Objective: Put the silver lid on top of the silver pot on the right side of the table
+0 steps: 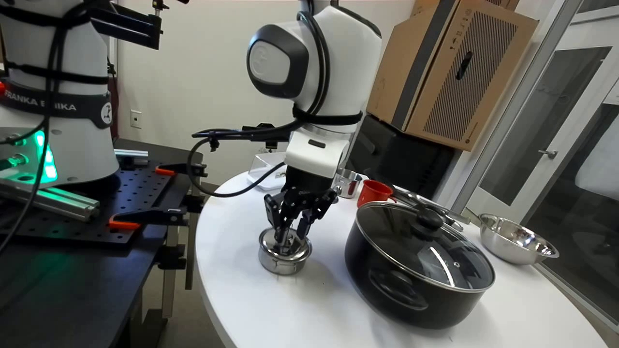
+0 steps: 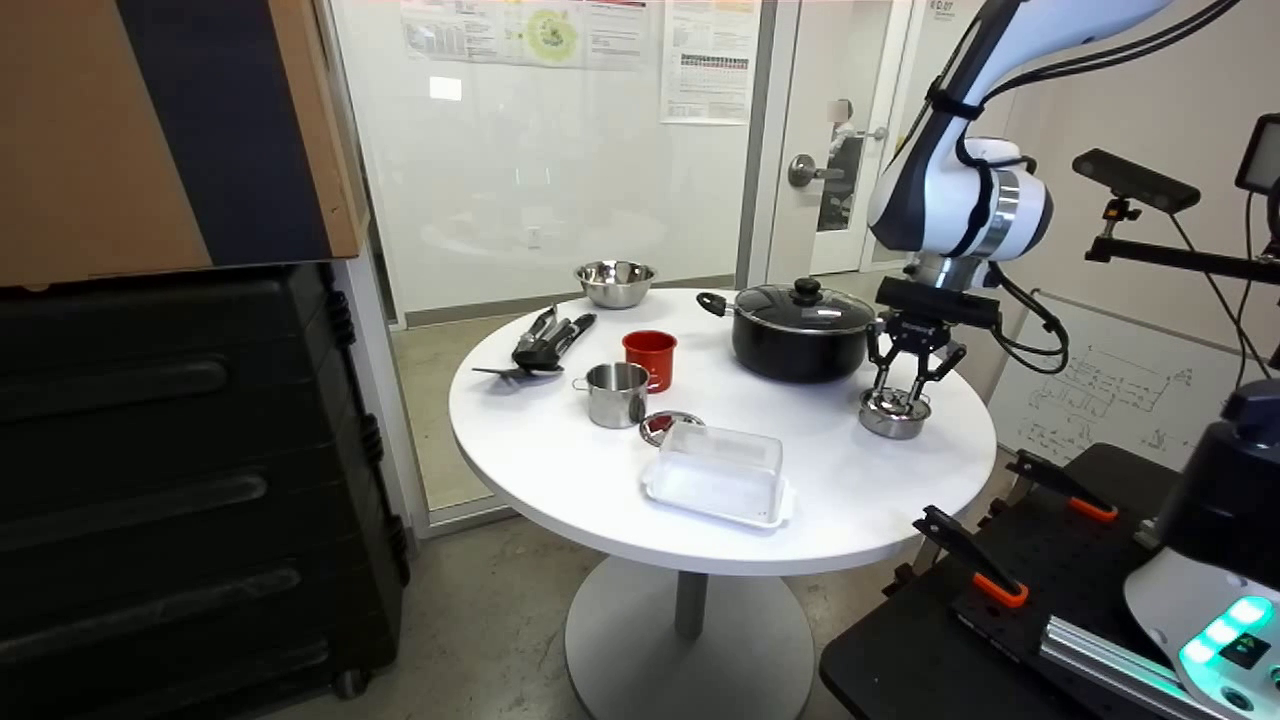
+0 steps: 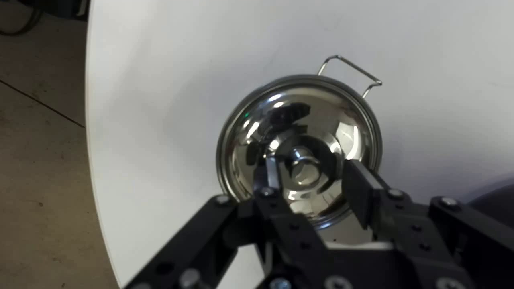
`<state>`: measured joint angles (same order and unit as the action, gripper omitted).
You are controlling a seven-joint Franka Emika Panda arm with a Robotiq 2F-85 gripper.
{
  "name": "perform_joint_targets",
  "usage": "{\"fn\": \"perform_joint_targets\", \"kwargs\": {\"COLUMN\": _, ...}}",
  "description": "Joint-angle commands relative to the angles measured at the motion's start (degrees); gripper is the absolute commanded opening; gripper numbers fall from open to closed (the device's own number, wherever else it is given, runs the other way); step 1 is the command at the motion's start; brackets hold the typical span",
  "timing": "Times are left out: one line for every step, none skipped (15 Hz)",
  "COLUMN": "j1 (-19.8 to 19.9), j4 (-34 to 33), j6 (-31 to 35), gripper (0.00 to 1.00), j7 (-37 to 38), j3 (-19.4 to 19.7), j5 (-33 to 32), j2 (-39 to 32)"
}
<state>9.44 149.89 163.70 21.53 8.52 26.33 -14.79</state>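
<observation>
The silver lid (image 3: 321, 104) is round and shiny with a small central knob (image 3: 305, 170). It sits on the small silver pot (image 1: 284, 267), with its rim looking level on the pot's rim. The pot stands on the white table close to the edge, and it also shows in an exterior view (image 2: 893, 428). A wire handle (image 3: 357, 69) sticks out from the pot in the wrist view. My gripper (image 3: 312, 162) is open, pointing down, with one finger on each side of the knob and a gap visible to both. Whether the fingertips touch the lid's surface cannot be told.
A large black pot (image 1: 401, 290) with a dark glass lid (image 1: 435, 251) stands beside the small pot. A red mug (image 2: 650, 360), steel cup (image 2: 617, 396), another small steel lid (image 2: 662, 428), clear plastic box (image 2: 715, 480), utensils (image 2: 545, 345) and steel bowl (image 2: 615, 286) stand farther off.
</observation>
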Motion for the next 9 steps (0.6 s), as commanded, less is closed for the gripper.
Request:
{"fn": "perform_joint_targets", "kwargs": {"j1": -0.92, "j4": 0.47, "j6": -0.73, "gripper": 0.77, "j7": 1.21, "j3": 0.62, "j5": -1.65, "j2": 1.41}}
{"fn": "perform_joint_targets", "kwargs": {"j1": -0.75, "j4": 1.01, "j6": -1.16, "gripper": 0.84, "j7": 0.39, "j3": 0.29, "j5": -1.44, "j2": 2.59}}
{"fn": "perform_joint_targets", "kwargs": {"j1": -0.8, "j4": 1.45, "j6": -1.28, "gripper": 0.92, "j7": -0.08, "j3": 0.11, "j5": -1.45, "j2": 3.5}}
{"fn": "perform_joint_targets", "kwargs": {"j1": -0.77, "j4": 1.96, "j6": -1.61, "gripper": 0.98, "j7": -0.88, "j3": -0.35, "j5": -1.21, "j2": 4.74}}
{"fn": "perform_joint_targets", "kwargs": {"j1": -1.03, "j4": 2.42, "j6": -1.89, "gripper": 1.0, "j7": -1.4, "j3": -0.75, "j5": -1.29, "j2": 5.9}}
{"fn": "perform_joint_targets", "kwargs": {"j1": -1.38, "j4": 2.72, "j6": -2.17, "gripper": 1.0, "j7": -1.61, "j3": -1.06, "j5": -1.47, "j2": 6.76}}
{"fn": "perform_joint_targets", "kwargs": {"j1": -1.99, "j4": 3.09, "j6": -2.27, "gripper": 1.0, "j7": -1.58, "j3": -1.4, "j5": -1.9, "j2": 7.73}}
{"fn": "perform_joint_targets", "kwargs": {"j1": -2.54, "j4": 3.46, "j6": -2.3, "gripper": 1.0, "j7": -1.52, "j3": -1.76, "j5": -2.29, "j2": 8.61}}
{"fn": "perform_joint_targets", "kwargs": {"j1": -3.39, "j4": 3.58, "j6": -2.37, "gripper": 1.0, "j7": -0.97, "j3": -2.11, "j5": -3.29, "j2": 9.18}}
